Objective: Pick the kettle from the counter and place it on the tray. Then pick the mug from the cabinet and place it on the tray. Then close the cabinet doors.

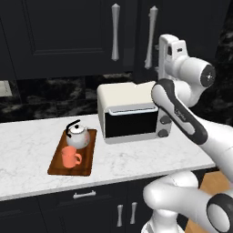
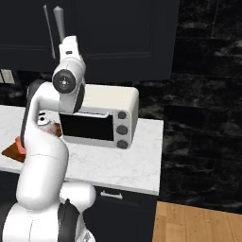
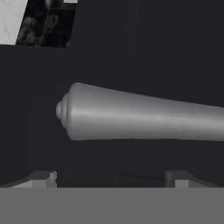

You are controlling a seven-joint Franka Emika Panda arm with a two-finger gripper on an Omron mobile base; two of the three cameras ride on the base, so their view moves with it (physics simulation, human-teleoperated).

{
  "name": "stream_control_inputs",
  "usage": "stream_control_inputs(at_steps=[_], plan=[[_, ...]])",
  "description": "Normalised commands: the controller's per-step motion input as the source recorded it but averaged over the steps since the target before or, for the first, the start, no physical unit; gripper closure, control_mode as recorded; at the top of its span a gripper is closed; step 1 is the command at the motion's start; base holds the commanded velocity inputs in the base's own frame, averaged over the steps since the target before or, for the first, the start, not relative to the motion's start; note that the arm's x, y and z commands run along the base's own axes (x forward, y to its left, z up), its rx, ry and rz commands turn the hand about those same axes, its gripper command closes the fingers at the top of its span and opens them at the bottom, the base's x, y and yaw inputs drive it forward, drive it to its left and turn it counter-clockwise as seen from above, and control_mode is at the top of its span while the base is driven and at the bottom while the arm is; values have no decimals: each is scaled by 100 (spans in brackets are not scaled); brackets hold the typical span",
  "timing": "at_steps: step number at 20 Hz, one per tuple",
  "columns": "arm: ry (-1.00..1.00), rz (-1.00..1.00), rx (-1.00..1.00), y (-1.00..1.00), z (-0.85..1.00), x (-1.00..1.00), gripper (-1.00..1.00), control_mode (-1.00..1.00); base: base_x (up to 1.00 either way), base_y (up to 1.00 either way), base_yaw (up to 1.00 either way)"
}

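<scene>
A white marble-look table (image 1: pixel 136 157) is seen above dark lower cupboards, backed by a black veined wall. On it a brown tray (image 1: pixel 86 164) is laid, with the kettle (image 1: pixel 76 135) and the orange mug (image 1: pixel 69 158) set on it, beside a cream toaster oven (image 1: pixel 129 111). The left black cabinet door is shut, the right one is partly open. The claw (image 3: pixel 111 177) is held wide open and empty, right before a silver door handle (image 3: pixel 144 114). Wooden floor (image 2: pixel 198 222) is shown at the right.
</scene>
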Motion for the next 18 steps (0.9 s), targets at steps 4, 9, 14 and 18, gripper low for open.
stream_control_inputs(at_steps=[4,9,14,18], plan=[[10,0,0,22,-17,97,-100,-100,0,0,0],[7,0,0,2,-10,71,-100,-100,0,0,0],[11,-8,0,0,-14,45,-100,-100,0,0,0],[20,-15,0,0,-16,54,-100,-100,0,0,0]])
